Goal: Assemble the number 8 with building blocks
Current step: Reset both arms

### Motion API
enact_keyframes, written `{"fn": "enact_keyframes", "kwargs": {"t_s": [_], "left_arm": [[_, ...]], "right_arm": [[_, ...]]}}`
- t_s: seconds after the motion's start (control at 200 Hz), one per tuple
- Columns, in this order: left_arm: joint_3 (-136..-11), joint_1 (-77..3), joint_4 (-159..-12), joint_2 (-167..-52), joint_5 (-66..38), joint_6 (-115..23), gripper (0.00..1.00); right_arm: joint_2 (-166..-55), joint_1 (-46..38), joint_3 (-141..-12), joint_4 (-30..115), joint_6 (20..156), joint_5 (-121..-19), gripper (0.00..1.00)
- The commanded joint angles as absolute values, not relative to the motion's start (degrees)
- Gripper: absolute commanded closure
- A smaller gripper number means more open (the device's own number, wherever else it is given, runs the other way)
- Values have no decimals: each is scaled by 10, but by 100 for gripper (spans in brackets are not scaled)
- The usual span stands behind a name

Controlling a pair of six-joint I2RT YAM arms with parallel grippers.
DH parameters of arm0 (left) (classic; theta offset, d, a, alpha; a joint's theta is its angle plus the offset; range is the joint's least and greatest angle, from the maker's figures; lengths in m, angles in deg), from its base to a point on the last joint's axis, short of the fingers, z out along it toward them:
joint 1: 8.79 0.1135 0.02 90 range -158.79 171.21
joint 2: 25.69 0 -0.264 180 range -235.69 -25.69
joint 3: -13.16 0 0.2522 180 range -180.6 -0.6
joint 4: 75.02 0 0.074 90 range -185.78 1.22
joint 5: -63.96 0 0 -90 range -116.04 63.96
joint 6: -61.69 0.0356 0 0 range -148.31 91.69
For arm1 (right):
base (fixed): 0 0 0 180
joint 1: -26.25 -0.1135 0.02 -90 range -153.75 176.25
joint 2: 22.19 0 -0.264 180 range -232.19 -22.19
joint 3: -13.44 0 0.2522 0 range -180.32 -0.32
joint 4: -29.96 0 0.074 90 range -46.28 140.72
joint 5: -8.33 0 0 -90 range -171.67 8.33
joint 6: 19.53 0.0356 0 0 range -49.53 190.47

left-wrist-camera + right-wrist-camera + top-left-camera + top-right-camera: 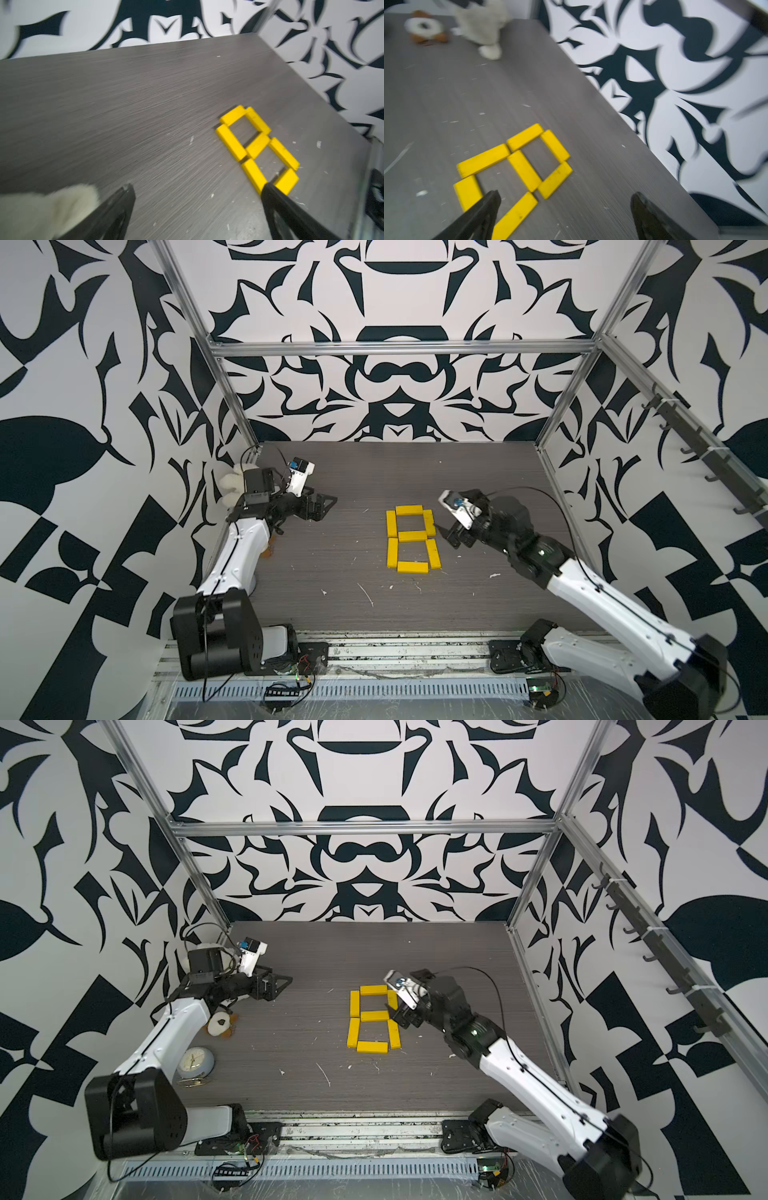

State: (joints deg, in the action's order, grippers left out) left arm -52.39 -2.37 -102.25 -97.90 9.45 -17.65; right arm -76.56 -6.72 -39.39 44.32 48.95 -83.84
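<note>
number 8: seven yellow building blocks flat on worktop, mid-depth, right of centre | right gripper: jaws wide, empty, just beside the figure's right-hand bars, on the right-edge side | left gripper: jaws wide, empty, near left edge, well apart from the figure

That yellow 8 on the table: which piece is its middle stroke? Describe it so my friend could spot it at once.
On the grey table lies the number 8, laid out flat from seven yellow bars. Halfway up it, the middle bar lies crosswise. It is the only bar with an open square of table along both of its long sides.
</note>
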Motion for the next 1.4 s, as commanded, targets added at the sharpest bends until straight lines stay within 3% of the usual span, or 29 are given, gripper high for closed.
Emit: {"fn": "enact_keyframes", "kwargs": {"t_s": [0.0, 0.13, 0.38, 0.53, 0.625, 0.745, 0.805, 0.88, 0.96, 1.065, 1.165, 1.395], "left_arm": [[-483, 9, -915, -931, -20, -287, 0], [-435, 15, -890, -891, -108, -333, 1], [-160, 17, -561, -775, -367, -426, 1], [-104, 17, -491, -781, -304, -355, 1], [-141, 17, -429, -905, -218, -361, 1], [-204, 17, -391, -1091, -213, -378, 0], [-204, 11, -293, -1168, -219, -384, 1], [-213, 0, -386, -1127, -245, -374, 1], [-191, -30, -292, -1156, -242, -340, 1], [-202, -39, -356, -1133, -267, -332, 1], [-213, -38, -356, -1145, -307, -351, 1], [-221, -47, -376, -1144, -350, -358, 1]], "right_arm": [[-759, -42, -286, 189, 575, -1008, 0], [-785, 25, -274, 206, 657, -1121, 0], [-859, 145, -117, -24, 714, -1035, 0], [-916, 166, -128, -18, 706, -998, 0], [-953, 165, -150, -28, 694, -994, 0], [-1023, 169, -132, -149, 671, -960, 0], [-1073, 171, -143, -176, 658, -909, 0], [-1109, 180, -177, -144, 653, -873, 0], [-1105, 212, -193, -100, 692, -872, 0], [-1103, 235, -186, -110, 711, -846, 0], [-1107, 235, -164, -158, 670, -760, 0], [-1107, 235, -209, -71, 705, -835, 0]]}}
